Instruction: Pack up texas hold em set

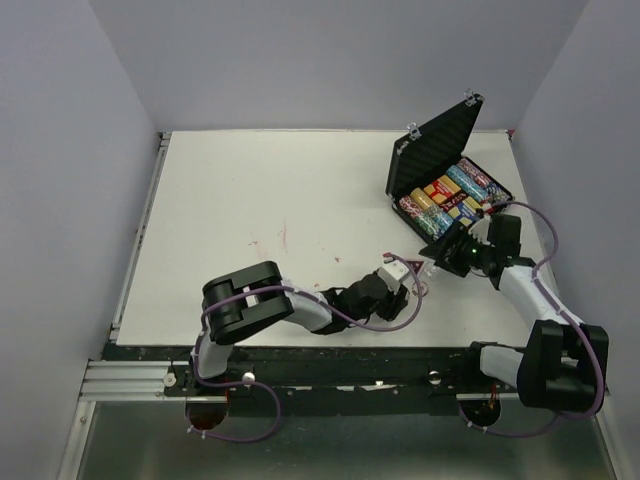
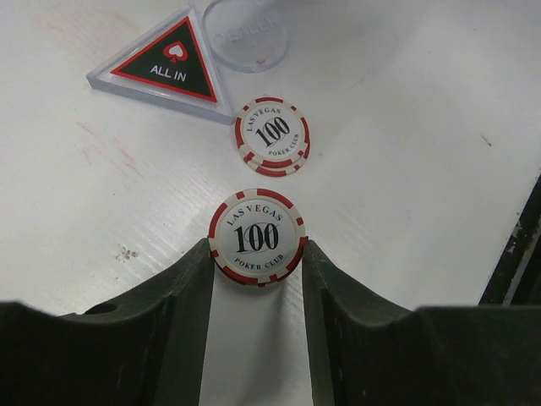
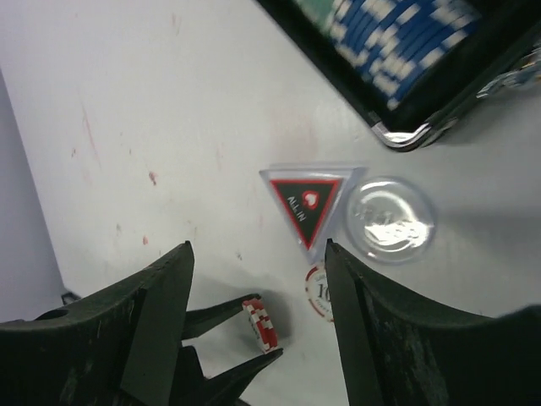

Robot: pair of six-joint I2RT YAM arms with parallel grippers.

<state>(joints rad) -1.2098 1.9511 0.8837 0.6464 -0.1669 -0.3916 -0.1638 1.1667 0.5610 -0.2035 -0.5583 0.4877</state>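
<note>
The left arm (image 1: 300, 310) stretches low from its base at the near edge of the table (image 1: 280, 200), reaching rightward with the forearm almost flat over the surface. The left gripper (image 2: 258, 254) is closed on a red-and-white chip marked 100 (image 2: 256, 235), its two fingers pressing the rim on either side. The right wrist view shows that chip standing on edge just above the table; whether it is one chip or a thin stack cannot be told. Just beyond it lies a small stack of the same chips (image 2: 272, 135), flat on the table, and past that the dark triangular marker reading ALL IN (image 2: 169, 68), with the clear disc (image 2: 245, 34) just beside it. The right arm (image 1: 530, 290) rises from its base near the right edge, bends at the elbow and points its wrist down and inward. The right gripper (image 3: 255, 254) hangs over these pieces with jaws spread wide, holding nothing. The black case (image 1: 455, 165) lies open by the far right corner, its lid upright, with rows of coloured chips (image 1: 455, 200) inside.
</note>
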